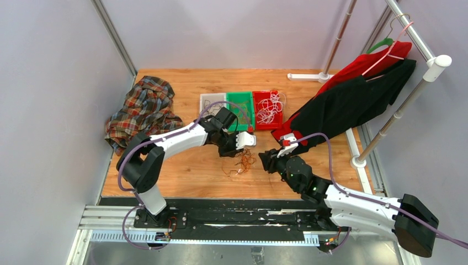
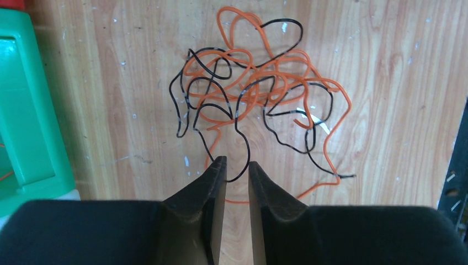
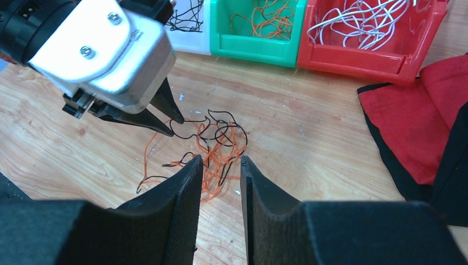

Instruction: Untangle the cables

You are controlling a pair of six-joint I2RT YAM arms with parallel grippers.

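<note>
At the middle of the bench (image 1: 182,165): left tool (image 2: 237,165) low over the wood, jaws close together with a narrow gap between, an outlying loop of the black strand (image 2: 241,141) lying in that gap, visibly pinched by neither pad. Beyond the tips, the cables (image 2: 259,94) spread flat in one loose heap, black threaded through the orange strand (image 2: 336,127) at many crossings, no white in this heap. Right tool (image 3: 219,161) just right of the heap, jaws partly apart, nothing between them. Likely very light and limp, thin enough to slip from a loose pinch, springy enough to keep its curls. Probably dragging along as one clump if tugged hard. Best taken at an outer loop, or at the free black end (image 2: 347,176) poking clear of the heap, with the other tool pinning orange against the wood. Farther off, green bin (image 3: 259,41) and red bin (image 3: 359,55) side by side, each holding more thin strands.
</note>
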